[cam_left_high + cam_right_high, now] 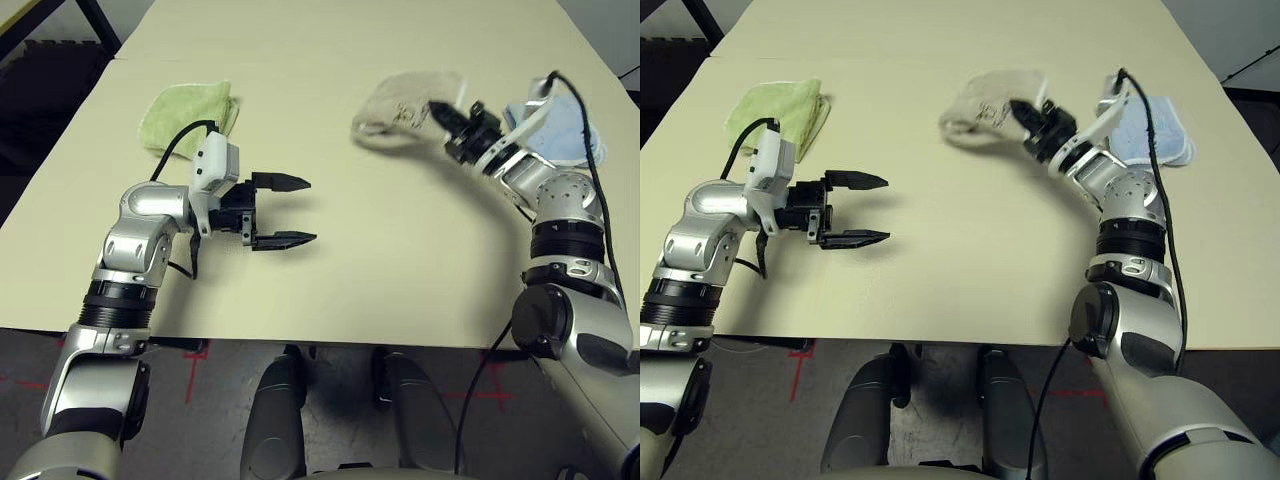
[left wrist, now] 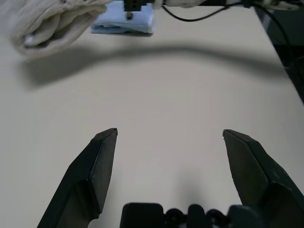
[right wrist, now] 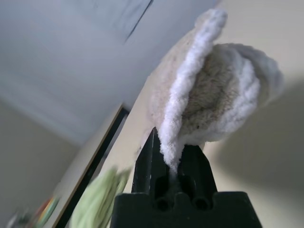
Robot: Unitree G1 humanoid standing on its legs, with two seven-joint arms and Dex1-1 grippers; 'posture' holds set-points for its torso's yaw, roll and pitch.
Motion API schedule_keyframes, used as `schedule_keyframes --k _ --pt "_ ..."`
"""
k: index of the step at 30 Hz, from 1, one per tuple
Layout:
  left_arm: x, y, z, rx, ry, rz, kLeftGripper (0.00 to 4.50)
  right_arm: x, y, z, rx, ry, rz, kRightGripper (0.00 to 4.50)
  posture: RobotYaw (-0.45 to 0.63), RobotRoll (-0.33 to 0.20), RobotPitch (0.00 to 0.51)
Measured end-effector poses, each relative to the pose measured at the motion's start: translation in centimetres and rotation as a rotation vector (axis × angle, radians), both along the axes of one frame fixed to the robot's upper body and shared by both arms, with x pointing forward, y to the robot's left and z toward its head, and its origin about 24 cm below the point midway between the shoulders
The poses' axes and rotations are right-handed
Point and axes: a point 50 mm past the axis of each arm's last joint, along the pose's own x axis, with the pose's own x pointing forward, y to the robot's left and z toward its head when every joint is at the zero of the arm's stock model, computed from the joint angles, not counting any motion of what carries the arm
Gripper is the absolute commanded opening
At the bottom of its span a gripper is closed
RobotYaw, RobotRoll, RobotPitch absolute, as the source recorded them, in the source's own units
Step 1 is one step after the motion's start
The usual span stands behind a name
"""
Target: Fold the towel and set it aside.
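Above the table's right side, the right gripper (image 3: 172, 147) pinches the white edge of the folded beige towel (image 1: 405, 105), holding it off the tabletop (image 1: 330, 290) near the light-blue cloth (image 1: 565, 132). The left gripper (image 1: 300, 212) hangs wide and empty near the lime-green cloth (image 1: 185, 118).

Towel (image 1: 402, 103) between two small cloths (image 1: 188, 118) (image 1: 562, 132), above table (image 1: 330, 290)

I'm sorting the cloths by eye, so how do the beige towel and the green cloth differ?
The beige towel is held in the right pincer; the green cloth lies free.
The towel has white edging and dark print; the cloth looks plain green.
Both look folded.
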Motion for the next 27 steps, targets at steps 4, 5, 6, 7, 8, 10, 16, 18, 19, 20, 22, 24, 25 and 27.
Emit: schedule_keyframes --k 4,5,6,7,8,10,16,18,19,20,22,24,25,27 --pt "0.9 0.6 0.2 -0.057 -0.017 0.082 4.50 0.9 -1.2 0.7 0.025 -0.014 -0.184 0.05 -0.11 0.000 0.195" --pt "1.0 0.5 0.0 -0.067 -0.015 0.095 4.50 1.0 -1.6 0.7 0.021 -0.007 -0.227 0.05 -0.11 0.000 0.195" --pt "1.1 0.3 -0.2 -0.077 -0.013 0.097 4.50 1.1 -2.0 0.7 0.017 0.000 -0.271 0.05 -0.11 0.000 0.193" --pt "1.2 0.1 -0.3 -0.086 -0.014 0.094 4.50 1.1 -2.3 0.6 0.014 0.009 -0.304 0.05 -0.11 0.000 0.193" --pt "1.1 -0.1 -0.3 -0.094 -0.014 0.086 4.50 1.1 -2.6 0.5 0.012 0.017 -0.339 0.05 -0.10 0.000 0.192" --pt "1.0 -0.3 -0.2 -0.099 -0.016 0.064 4.50 1.1 -3.1 0.3 0.013 0.026 -0.380 0.05 -0.10 0.000 0.192" --pt "0.2 -1.0 0.4 -0.082 -0.024 -0.024 4.50 0.6 -5.2 0.0 0.005 0.050 -0.485 0.05 -0.09 0.000 0.190" --pt "0.1 -1.0 0.5 -0.080 -0.024 -0.031 4.50 0.5 -5.8 0.0 0.006 0.054 -0.506 0.05 -0.09 0.000 0.189" --pt "0.1 -1.0 0.5 -0.079 -0.020 -0.031 4.50 0.4 -6.0 0.0 0.006 0.057 -0.515 0.05 -0.09 0.000 0.190" --pt "0.1 -1.0 0.5 -0.078 -0.018 -0.033 4.50 0.3 -6.2 0.0 0.003 0.061 -0.522 0.05 -0.09 0.000 0.190" --pt "0.1 -1.1 0.5 -0.075 -0.017 -0.038 4.50 0.2 -6.6 -0.3 -0.014 0.074 -0.533 0.05 -0.10 0.000 0.188" --pt "0.0 -1.1 0.6 -0.072 -0.018 -0.039 4.50 0.1 -6.7 -0.7 -0.033 0.088 -0.535 0.05 -0.10 0.000 0.188" --pt "0.0 -1.1 0.6 -0.071 -0.018 -0.041 4.50 0.1 -6.7 -1.0 -0.043 0.097 -0.536 0.05 -0.10 0.000 0.188" --pt "-0.1 -1.1 0.7 -0.068 -0.019 -0.042 4.50 0.1 -6.8 -1.5 -0.056 0.116 -0.540 0.05 -0.10 0.000 0.190"
